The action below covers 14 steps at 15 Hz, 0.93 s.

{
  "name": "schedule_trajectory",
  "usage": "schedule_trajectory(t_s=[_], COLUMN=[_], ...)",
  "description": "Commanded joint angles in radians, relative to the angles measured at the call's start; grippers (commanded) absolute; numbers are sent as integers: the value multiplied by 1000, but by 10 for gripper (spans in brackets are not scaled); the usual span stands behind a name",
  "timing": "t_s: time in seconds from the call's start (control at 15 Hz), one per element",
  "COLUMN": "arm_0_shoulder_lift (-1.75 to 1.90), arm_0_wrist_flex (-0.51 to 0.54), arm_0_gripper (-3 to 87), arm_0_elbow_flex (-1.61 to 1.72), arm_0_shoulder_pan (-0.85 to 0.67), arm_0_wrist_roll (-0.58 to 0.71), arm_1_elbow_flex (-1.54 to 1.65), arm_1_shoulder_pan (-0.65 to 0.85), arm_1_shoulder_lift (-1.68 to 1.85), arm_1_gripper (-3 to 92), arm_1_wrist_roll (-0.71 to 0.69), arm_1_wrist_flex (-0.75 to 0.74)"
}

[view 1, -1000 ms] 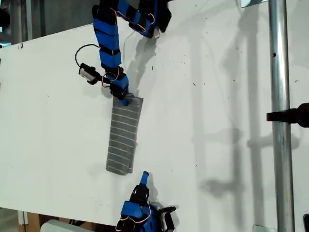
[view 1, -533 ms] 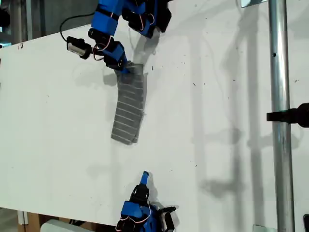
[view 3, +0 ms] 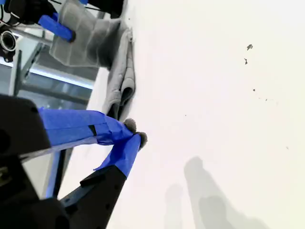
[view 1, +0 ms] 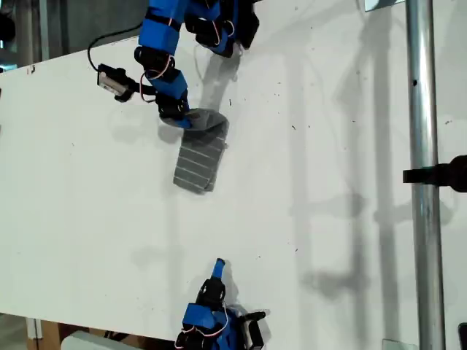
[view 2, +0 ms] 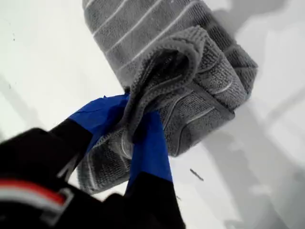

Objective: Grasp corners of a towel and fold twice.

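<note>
The towel (view 1: 198, 159), grey with thin white stripes, lies as a short folded strip on the white table (view 1: 328, 182), left of centre in the exterior view. My first gripper (view 1: 187, 121) is shut on its upper end, which bunches and curls over the rest. In the first wrist view the blue fingers (view 2: 150, 148) pinch a thick fold of towel (view 2: 190, 71); its corners are lost in the bunch. My second gripper (view 1: 218, 265) rests near the table's bottom edge in the exterior view, well short of the towel. Its tips (view 3: 133, 136) touch, holding nothing, and the towel (view 3: 88, 40) shows far off.
A vertical metal pole (view 1: 423, 175) with a black clamp (view 1: 441, 175) stands toward the exterior view's right. The first arm's camera module (view 1: 111, 79) and cable jut toward that view's left. The table's edge runs along that view's upper left.
My first gripper pulled the towel's end up the exterior view, dragging the strip along, then came down a little. The towel now bunches and looks shorter. The second arm has not moved.
</note>
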Motion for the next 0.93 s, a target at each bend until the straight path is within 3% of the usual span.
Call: schedule_trajectory(t_s=[0.0, 0.33, 0.4, 0.53, 0.6, 0.73, 0.8, 0.87], arm_0_shoulder_lift=[8, 8, 8, 8, 8, 8, 8, 8], arm_0_wrist_flex=[2, 3, 3, 3, 3, 3, 3, 3], arm_0_gripper=[-26, -26, -26, -25, -25, -24, -24, -25], arm_0_elbow_flex=[8, 8, 8, 8, 9, 9, 9, 9], arm_0_shoulder_pan=[0, 2, 2, -2, -3, -3, -5, -5], arm_0_wrist_roll=[2, -2, -2, -2, 0, 0, -2, -2], arm_1_elbow_flex=[-170, -344, -351, -368, -370, -377, -364, -342], arm_1_shoulder_pan=[-49, -87, -81, -66, -64, -31, 3, 37], arm_1_shoulder_lift=[-241, -477, -474, -451, -419, -330, -273, -215], arm_1_gripper=[-2, -2, 42, 354, 354, 176, 108, 100], arm_1_wrist_roll=[-21, -34, -34, -48, -89, -100, -100, -100], arm_1_wrist_flex=[-189, -334, -347, -397, -466, -543, -526, -453])
